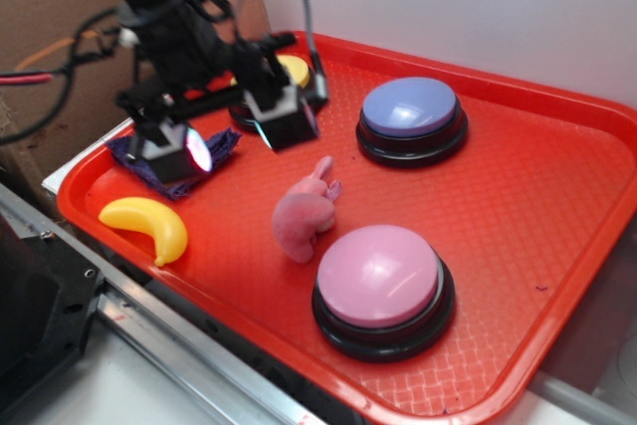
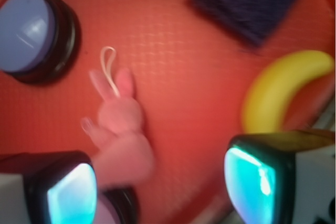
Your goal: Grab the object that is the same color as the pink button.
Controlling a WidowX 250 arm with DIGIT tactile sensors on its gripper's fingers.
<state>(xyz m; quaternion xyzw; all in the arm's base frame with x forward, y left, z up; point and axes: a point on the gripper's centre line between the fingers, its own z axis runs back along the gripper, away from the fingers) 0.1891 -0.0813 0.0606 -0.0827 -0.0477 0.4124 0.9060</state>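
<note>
soft pink plush toy (image 1: 306, 214) with thin ears, glossy domed pink button (image 1: 382, 287), textured red tray (image 1: 537, 206), gripper (image 1: 234, 134) spread wide, empty

Around the pink plush toy (image 1: 307, 218) the red tray (image 1: 537, 206) is lying bare on its far-right side, a wide lane. The pink button (image 1: 383, 286) is crowding it just beside its near end. The lavender-blue button (image 1: 411, 118) (well apart) is sitting beyond it, the yellow banana (image 1: 149, 226) off left.
</note>
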